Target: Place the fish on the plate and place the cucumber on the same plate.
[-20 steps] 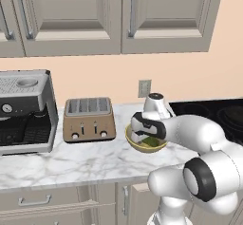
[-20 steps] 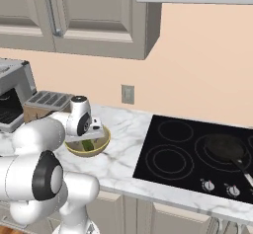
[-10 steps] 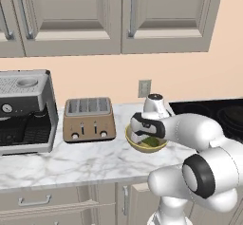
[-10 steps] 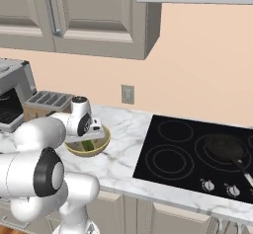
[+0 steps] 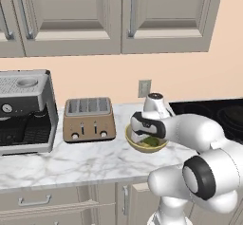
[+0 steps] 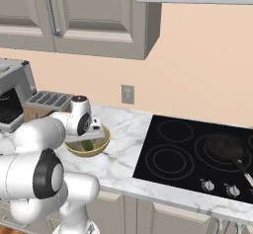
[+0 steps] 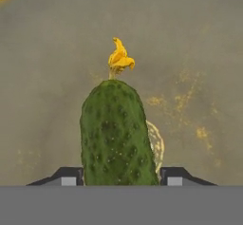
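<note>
Hand: my hand is down inside the yellow-tan bowl, fingers closed narrow against the two sides of the cucumber; in the left base view my hand sits over the bowl's left half, in the right base view my hand is just above the bowl
Fingers: one dark fingertip shows at the cucumber's left flank and the other on its right, both touching the green skin
Cucumber: dark green, bumpy and glossy, pointing away from my wrist camera with a small yellow withered flower at its far end; it is between my fingers, and whether it touches the bowl's floor I cannot tell
Cucumber from the base: a green patch shows in the bowl beside my hand, and a green sliver under my hand from the other side
Bowl floor: dull tan surface with yellow specks behind the cucumber, a pale curved mark just to its right
Counter: white marbled counter carries the bowl, with a tan four-slot toaster just left of the bowl and a silver coffee machine further left
Stove: black cooktop lies to the right of the bowl, a round black frying pan on its middle burner
Wall: a grey outlet sits on the peach wall behind the bowl, cabinets above
</note>
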Available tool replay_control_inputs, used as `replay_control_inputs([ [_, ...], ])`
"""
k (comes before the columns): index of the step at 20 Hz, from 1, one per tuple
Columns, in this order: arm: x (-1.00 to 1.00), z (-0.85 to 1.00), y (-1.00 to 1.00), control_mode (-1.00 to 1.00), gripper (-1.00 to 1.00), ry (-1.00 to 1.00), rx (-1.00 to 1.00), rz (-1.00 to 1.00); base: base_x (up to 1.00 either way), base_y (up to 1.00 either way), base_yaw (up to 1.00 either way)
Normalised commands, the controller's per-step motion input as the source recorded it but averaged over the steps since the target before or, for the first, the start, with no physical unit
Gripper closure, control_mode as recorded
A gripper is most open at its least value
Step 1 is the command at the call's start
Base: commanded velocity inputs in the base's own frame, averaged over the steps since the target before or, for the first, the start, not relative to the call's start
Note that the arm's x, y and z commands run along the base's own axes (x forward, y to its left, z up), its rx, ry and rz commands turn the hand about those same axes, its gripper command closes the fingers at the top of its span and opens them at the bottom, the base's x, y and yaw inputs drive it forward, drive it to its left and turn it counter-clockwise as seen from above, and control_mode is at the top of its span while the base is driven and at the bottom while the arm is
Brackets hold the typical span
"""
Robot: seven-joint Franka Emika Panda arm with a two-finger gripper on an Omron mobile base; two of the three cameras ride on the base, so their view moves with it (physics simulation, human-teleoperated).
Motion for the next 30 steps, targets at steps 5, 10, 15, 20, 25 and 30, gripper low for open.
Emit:
replay_control_inputs([
  [5, -0.04, 0.44, 0.0, -1.0, 1.0, 0.0, 0.0, 0.02, 0.0, 0.0, 0.0],
  [10, -0.21, 0.68, 0.0, -1.0, 1.0, 0.0, 0.0, 0.01, 0.0, 0.0, 0.0],
  [15, -0.49, 0.79, -0.02, -1.0, 1.0, 0.0, 0.02, 0.0, 0.0, 0.0, 0.0],
  [20, -0.79, 0.61, -0.23, -1.0, 1.0, -0.02, 0.05, -0.09, 0.0, 0.0, 0.0],
  [25, -0.66, 0.56, -0.39, -1.0, 1.0, 0.0, 0.07, -0.21, 0.0, 0.0, 0.0],
  [30, -0.44, 0.76, -0.24, -1.0, 1.0, -0.03, 0.02, -0.17, 0.0, 0.0, 0.0],
])
